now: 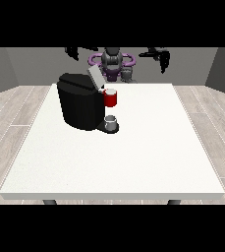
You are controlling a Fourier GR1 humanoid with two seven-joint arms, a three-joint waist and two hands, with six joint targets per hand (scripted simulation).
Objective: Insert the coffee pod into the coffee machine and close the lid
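A big white table (pixel 133 162) fills the middle of the room. Its top is flat and smooth, and it has a thin pale edge at the front. 2 dark legs (pixel 49 202) peek out under that front edge, 1 near each corner. The floor (pixel 11 133) is made of long wooden boards in a light gray-brown color, with thin lines between them. It shows on both sides of the table. Behind the table stands a plain gray wall (pixel 35 66). At the far left and far right, darker gray side walls (pixel 224 74) slant in. The light is soft and even, and the tabletop looks bright.
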